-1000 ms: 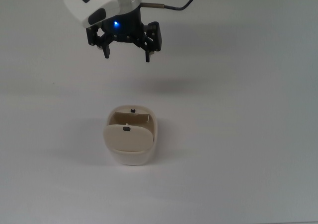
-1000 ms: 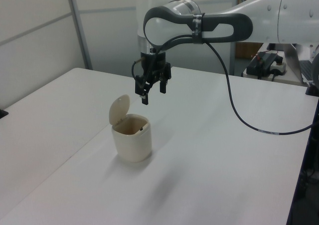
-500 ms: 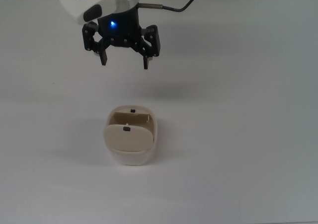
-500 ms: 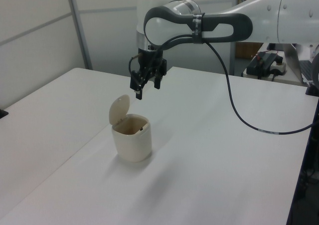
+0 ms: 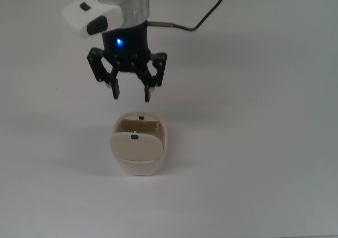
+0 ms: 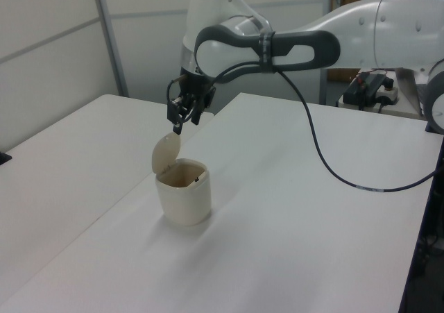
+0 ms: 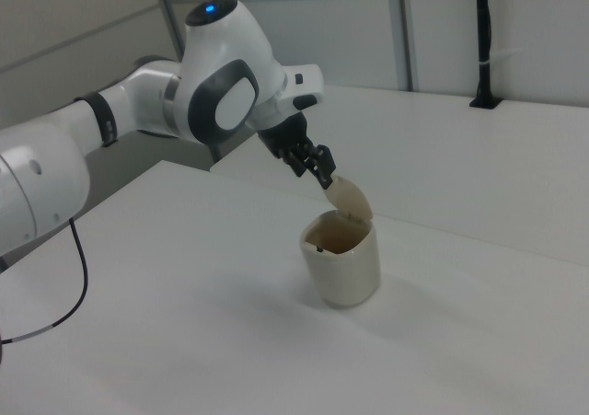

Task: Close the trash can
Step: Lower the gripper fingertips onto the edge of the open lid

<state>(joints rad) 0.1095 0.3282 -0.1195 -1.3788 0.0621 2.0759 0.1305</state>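
The cream trash can [image 5: 139, 165] stands on the white table, its hinged lid [image 5: 134, 147] tipped up and open, a small black knob on the lid. The left view shows the trash can [image 6: 184, 195] with the lid [image 6: 166, 153] raised on its left side; the right view shows the trash can [image 7: 343, 263] with the lid [image 7: 351, 197] up at the back. My gripper [image 5: 132, 96] hangs open and empty just beyond the can's rim. In the left view the gripper [image 6: 178, 123] is right above the lid's top edge, and in the right view the gripper [image 7: 324, 178] is close beside it.
The white table [image 5: 253, 143] spreads around the can on all sides. A black cable [image 6: 326, 153] loops down from the arm in the left view. Wall panels [image 6: 55, 56] stand behind the table's far edge.
My gripper has moved from farther back on the table toward the can, ending just above the raised lid. The can and lid have not moved.
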